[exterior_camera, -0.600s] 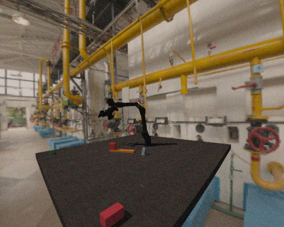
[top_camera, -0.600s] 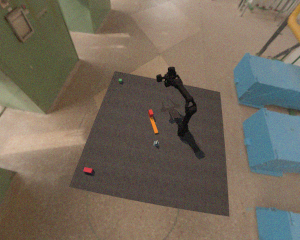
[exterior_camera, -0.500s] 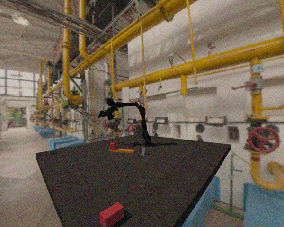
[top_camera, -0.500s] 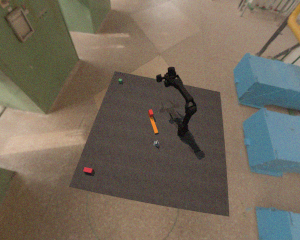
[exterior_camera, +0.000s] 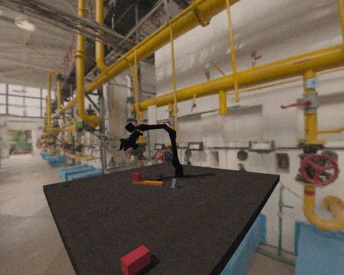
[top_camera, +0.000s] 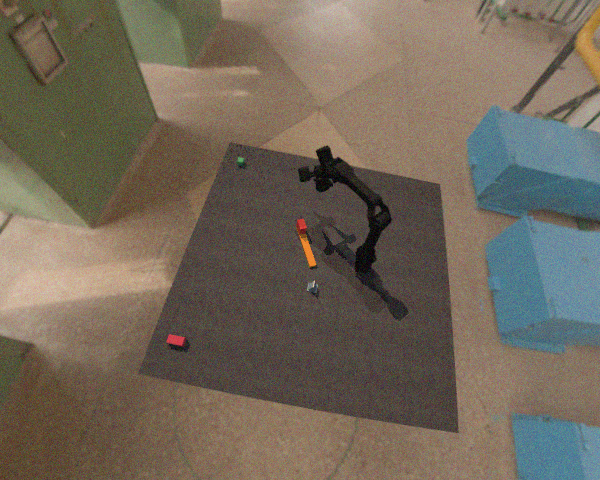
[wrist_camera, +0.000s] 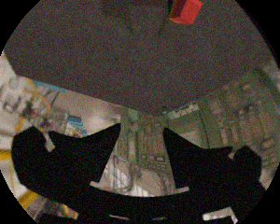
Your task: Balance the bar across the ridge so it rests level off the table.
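Observation:
The orange bar [top_camera: 307, 253] [exterior_camera: 151, 183] lies flat on the dark table [top_camera: 248, 320] [exterior_camera: 154, 213]. A red block [top_camera: 301, 226] [exterior_camera: 136, 176] sits at one end of it and also shows at the top of the wrist view [wrist_camera: 187, 10]. The small grey-blue ridge [top_camera: 312, 287] [exterior_camera: 174, 183] stands apart from the bar, a short gap beyond the end without the block. My gripper [exterior_camera: 121, 145] [wrist_camera: 142, 128] is raised high above the table, open, with nothing between its fingers. The ridge is not visible in the wrist view.
A loose red brick [top_camera: 175, 340] [exterior_camera: 135, 260] lies near one table corner, far from the bar. A small green cube [top_camera: 241, 161] [exterior_camera: 62, 184] [wrist_camera: 164, 110] lies near another corner. The black arm [top_camera: 377, 217] [exterior_camera: 174, 142] stands beside the bar and ridge.

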Motion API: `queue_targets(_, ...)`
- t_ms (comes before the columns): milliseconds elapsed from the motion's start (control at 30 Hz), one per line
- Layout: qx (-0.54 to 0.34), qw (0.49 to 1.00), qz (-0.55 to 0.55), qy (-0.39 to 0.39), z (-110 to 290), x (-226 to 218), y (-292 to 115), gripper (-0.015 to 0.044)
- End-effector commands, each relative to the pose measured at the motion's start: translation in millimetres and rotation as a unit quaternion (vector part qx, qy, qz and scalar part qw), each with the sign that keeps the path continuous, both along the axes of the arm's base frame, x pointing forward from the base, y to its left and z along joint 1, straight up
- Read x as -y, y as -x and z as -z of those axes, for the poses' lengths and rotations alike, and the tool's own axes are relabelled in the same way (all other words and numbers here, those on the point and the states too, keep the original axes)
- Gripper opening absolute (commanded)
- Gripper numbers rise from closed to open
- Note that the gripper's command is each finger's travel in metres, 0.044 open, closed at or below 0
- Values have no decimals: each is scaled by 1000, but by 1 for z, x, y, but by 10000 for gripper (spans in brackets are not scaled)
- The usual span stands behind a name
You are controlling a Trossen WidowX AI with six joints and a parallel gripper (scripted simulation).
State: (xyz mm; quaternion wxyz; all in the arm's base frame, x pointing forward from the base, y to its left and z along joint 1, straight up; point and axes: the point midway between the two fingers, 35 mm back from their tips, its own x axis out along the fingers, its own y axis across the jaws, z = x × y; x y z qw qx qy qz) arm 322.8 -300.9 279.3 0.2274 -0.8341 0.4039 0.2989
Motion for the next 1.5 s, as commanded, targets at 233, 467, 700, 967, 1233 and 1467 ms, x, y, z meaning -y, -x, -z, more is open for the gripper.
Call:
queue_targets(233, -47, 991, -10, -127, 45, -77, -15, 315)
queue_targets(467, -93, 976, -6, -195, 68, -127, -13, 315)
queue_targets(700, -147, 957, 6, -250, 86, -175, -2, 315)
queue_targets(967, -218, 930, 30, -294, 101, -225, 20, 315)
queue_targets(1233, -241, 921, 39, -303, 105, -239, 28, 315)
queue_targets(1467, -241, 921, 39, -303, 139, -238, 23, 315)
